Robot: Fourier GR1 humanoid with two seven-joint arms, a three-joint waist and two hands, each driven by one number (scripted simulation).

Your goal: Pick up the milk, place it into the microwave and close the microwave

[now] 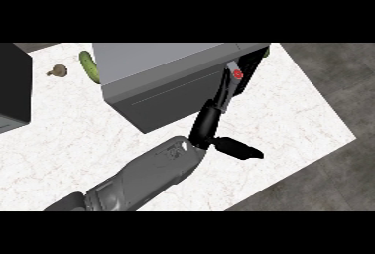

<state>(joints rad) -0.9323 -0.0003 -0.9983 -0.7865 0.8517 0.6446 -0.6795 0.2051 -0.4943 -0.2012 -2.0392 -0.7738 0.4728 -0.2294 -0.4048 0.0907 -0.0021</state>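
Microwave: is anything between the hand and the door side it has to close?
Nothing visible. The left hand holds spread fingers beside the dark right-hand edge of the microwave, just below a red mark. The milk is not in view.

head view | looks steeply down, close over counter [66, 144] | microwave [157, 82] at 12 o'clock | single view only
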